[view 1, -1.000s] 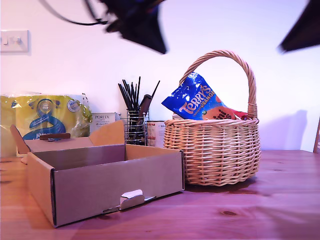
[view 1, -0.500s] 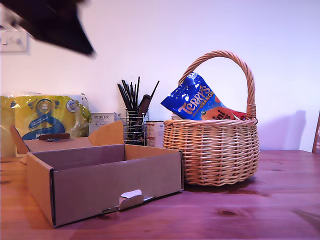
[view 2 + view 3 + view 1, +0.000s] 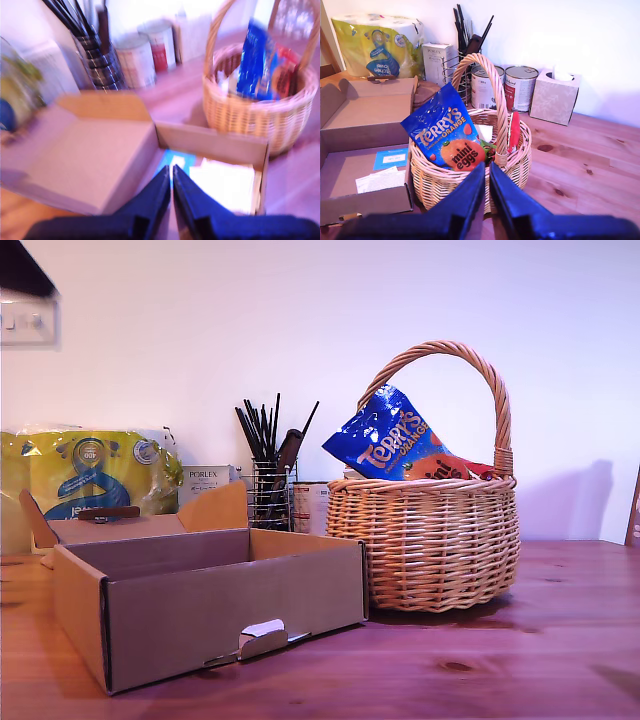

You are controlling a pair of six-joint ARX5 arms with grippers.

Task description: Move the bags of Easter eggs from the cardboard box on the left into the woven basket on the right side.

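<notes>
Bench (image 3: 560,660): reddish-brown wood planks with visible knots; we see it carrying everything below.
Cardboard box (image 3: 200,610): one; shallow, wide, brown corrugated, flap lid folded back, small tab on the front wall. It sits toward the exterior view's left, just beside the basket. Contents, from the second wrist view: one white paper slip (image 3: 380,179) and one blue card (image 3: 390,158) lying flat on the floor; we see no pouch in it.
Woven basket (image 3: 430,550): one; round tan wicker with a tall arched handle, taller than the box, standing toward the exterior view's right.
Bags of Easter eggs: in the basket. Blue Terry's bag (image 3: 392,435): shiny, crinkly, orange lettering, leaning tilted above the rim. Red pouch (image 3: 514,131): stands on edge against the handle side. We cannot make out a third one for certain.
Yellow pack (image 3: 90,472): one; plastic-wrapped, behind the box.
Wire holder (image 3: 268,492): one; holds black sticks.
Tins (image 3: 520,87): two; cylindrical, behind the basket.
Tissue box (image 3: 554,96): one; pale patterned cube.
My first gripper (image 3: 172,186): dark blue jaws together, nothing between; picture blurred, above the box.
My second gripper (image 3: 488,186): jaws together, empty, above the basket's near rim.
</notes>
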